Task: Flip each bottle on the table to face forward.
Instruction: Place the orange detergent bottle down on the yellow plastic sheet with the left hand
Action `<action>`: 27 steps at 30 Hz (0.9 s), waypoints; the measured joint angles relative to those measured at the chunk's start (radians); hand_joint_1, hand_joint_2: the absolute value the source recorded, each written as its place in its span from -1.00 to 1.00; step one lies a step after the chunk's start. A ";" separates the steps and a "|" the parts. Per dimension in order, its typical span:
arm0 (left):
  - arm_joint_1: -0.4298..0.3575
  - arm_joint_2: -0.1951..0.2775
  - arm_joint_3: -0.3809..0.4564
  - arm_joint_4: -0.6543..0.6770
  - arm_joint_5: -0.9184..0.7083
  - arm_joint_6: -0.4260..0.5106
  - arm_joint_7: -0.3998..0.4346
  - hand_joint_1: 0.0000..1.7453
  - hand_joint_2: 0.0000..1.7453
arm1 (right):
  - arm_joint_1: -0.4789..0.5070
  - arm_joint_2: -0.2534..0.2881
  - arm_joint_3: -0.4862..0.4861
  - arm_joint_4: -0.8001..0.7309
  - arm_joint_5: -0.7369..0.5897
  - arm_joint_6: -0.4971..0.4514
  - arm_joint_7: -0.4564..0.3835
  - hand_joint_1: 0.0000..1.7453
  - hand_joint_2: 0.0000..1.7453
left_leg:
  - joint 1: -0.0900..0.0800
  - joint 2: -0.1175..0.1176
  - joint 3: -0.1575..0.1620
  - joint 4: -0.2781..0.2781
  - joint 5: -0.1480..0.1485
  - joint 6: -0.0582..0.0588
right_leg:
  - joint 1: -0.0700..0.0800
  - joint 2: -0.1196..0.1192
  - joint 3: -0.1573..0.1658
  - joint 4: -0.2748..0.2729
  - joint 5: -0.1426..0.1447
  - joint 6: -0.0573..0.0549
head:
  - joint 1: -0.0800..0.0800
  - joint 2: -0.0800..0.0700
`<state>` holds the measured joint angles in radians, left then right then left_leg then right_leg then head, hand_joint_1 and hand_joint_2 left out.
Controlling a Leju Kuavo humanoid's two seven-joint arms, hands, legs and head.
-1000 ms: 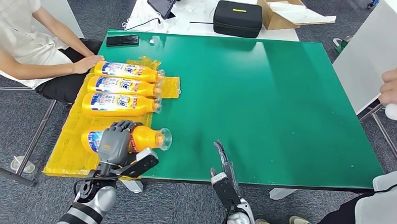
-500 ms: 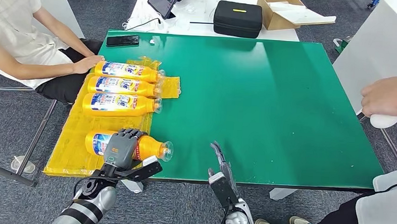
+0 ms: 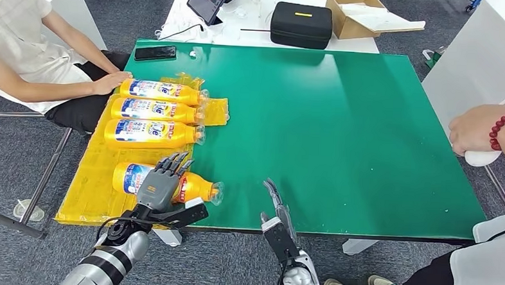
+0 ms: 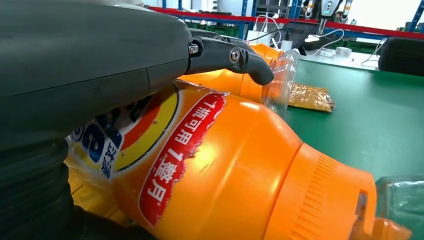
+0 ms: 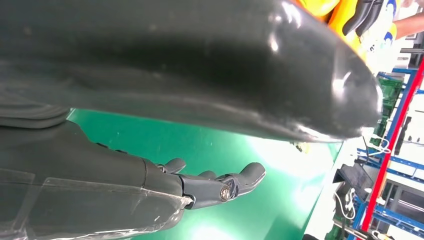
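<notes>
- Bottles, four, orange, lying on their sides on a yellow sheet (image 3: 87, 196) at the left part of the green surface (image 3: 340, 127).
- Far three (image 3: 155, 109) side by side in a row, labels up, caps pointing right.
- Near bottle (image 3: 199, 188) apart from the row, close to the front edge, cap right, blue-and-red label showing.
- Left hand (image 3: 160, 185) resting on top of the near bottle, fingers spread and straight, not wrapped around it; in the left wrist view, fingers (image 4: 235, 55) stretched over the label.
- Right hand (image 3: 274, 204) past the front edge, right of the near bottle, fingers apart, holding nothing.
- Person's hand (image 3: 114, 82) touching the base of the farthest bottle.
- Another person's hand (image 3: 472, 129) at the right edge, on a white object (image 3: 482, 157).
</notes>
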<state>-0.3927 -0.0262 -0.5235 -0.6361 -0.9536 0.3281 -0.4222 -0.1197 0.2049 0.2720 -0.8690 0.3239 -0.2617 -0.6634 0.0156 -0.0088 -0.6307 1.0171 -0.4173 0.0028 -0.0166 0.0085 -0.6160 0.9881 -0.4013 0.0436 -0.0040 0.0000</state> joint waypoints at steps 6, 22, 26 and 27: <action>-0.007 -0.001 -0.002 0.011 0.001 -0.001 0.000 -0.91 1.00 | -0.003 0.000 0.000 0.009 0.000 0.000 0.000 -1.00 -1.00 | 0.000 0.000 0.000 0.000 0.000 0.000 | 0.000 0.000 0.000 0.000 0.000 0.000 | 0.000 0.000; -0.085 -0.014 0.002 0.101 0.054 -0.164 0.055 -1.00 1.00 | -0.038 0.003 -0.006 0.055 -0.035 0.023 -0.015 -1.00 -1.00 | 0.000 -0.002 0.008 0.000 0.001 0.000 | 0.000 -0.001 0.010 0.000 0.000 0.000 | 0.000 0.000; -0.096 -0.017 0.004 0.120 0.058 -0.183 0.062 -1.00 1.00 | -0.044 0.003 -0.011 0.071 -0.032 0.022 -0.019 -1.00 -1.00 | 0.000 -0.003 0.011 0.000 0.001 0.000 | 0.000 -0.002 0.013 0.000 0.000 0.000 | 0.000 0.000; -0.097 -0.019 0.004 0.123 0.061 -0.189 0.062 -1.00 1.00 | -0.045 0.003 -0.012 0.074 -0.030 0.021 -0.020 -1.00 -1.00 | 0.000 -0.003 0.012 0.000 0.001 0.000 | 0.000 -0.002 0.014 0.000 0.000 0.000 | 0.000 0.000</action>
<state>-0.4897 -0.0450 -0.5196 -0.5134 -0.8929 0.1393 -0.3601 -0.1648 0.2075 0.2604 -0.7947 0.2939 -0.2404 -0.6835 0.0154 -0.0115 -0.6192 1.0167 -0.4161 0.0026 -0.0168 0.0062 -0.6024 0.9878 -0.4014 0.0432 -0.0040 0.0001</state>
